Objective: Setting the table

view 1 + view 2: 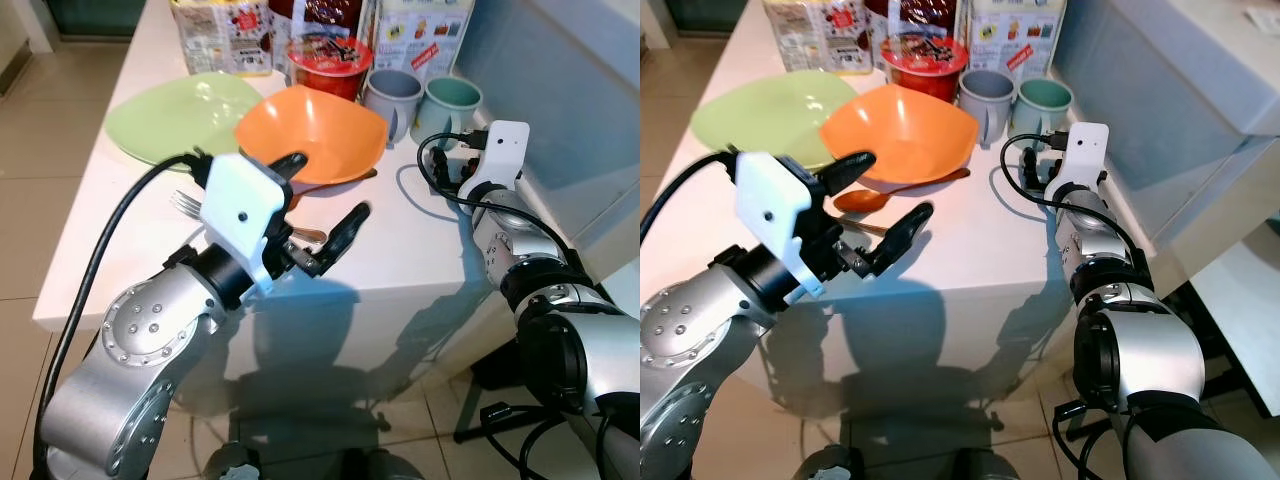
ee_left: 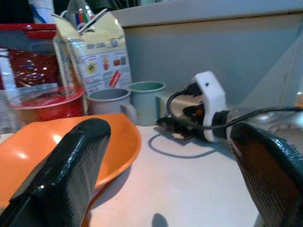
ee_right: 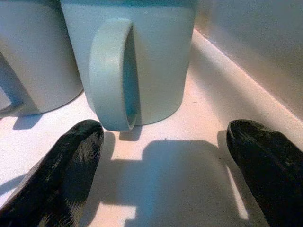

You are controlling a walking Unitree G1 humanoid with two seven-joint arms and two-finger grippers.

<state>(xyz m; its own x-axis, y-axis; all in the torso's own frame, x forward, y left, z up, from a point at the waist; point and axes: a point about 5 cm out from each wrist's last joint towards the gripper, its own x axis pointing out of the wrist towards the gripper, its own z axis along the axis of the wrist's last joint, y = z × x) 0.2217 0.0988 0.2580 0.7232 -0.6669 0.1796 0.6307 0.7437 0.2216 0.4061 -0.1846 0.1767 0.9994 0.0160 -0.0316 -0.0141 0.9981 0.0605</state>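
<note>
On the white table (image 1: pixel 400 240) an orange bowl (image 1: pixel 315 130) stands to the right of a green plate (image 1: pixel 185 115). A grey mug (image 1: pixel 392 100) and a teal mug (image 1: pixel 450 105) sit side by side to its right. A brown spoon (image 1: pixel 862 200) lies at the bowl's near edge, and a fork (image 1: pixel 185 203) lies beside it. My left gripper (image 1: pixel 320 200) hovers open over the cutlery at the bowl's near rim, holding nothing. My right gripper (image 3: pixel 165 156) is open and low on the table, with the teal mug's handle (image 3: pixel 113 75) just ahead of its fingertips.
A red noodle cup (image 1: pixel 328 62) and printed cartons (image 1: pixel 225 30) stand behind the bowl. A grey wall (image 1: pixel 560 70) runs close along the table's right side. The table's front edge is right under my left gripper, with tiled floor (image 1: pixel 30 150) to the left.
</note>
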